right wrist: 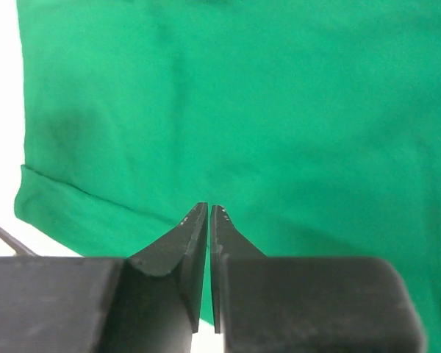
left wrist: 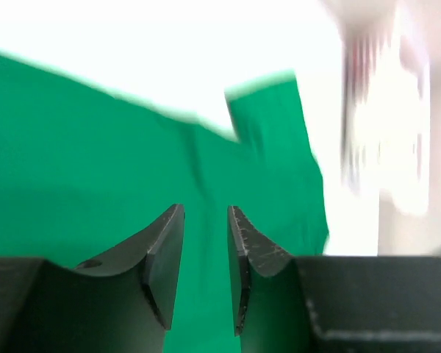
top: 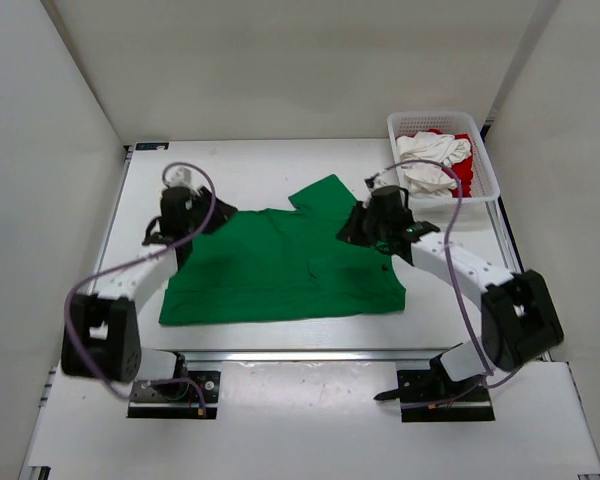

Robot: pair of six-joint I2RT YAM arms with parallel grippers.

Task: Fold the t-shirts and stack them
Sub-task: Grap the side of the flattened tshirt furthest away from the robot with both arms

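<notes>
A green t-shirt [top: 280, 265] laid flat at mid-frame

The shirt is partly folded at the centre of the white table [top: 260, 165], with one sleeve pointing toward the upper middle of the overhead view. The left gripper [left wrist: 206, 209] is placed at the shirt's left edge, its fingers parted by a narrow gap with nothing gripped. The right gripper [right wrist: 209, 208] is held over the shirt's right side, its fingers pressed almost together, with no cloth seen between them. A white t-shirt [top: 428, 160] and a red t-shirt [top: 464, 172] are bunched in a mesh basket [top: 440, 116] at the upper right.
</notes>
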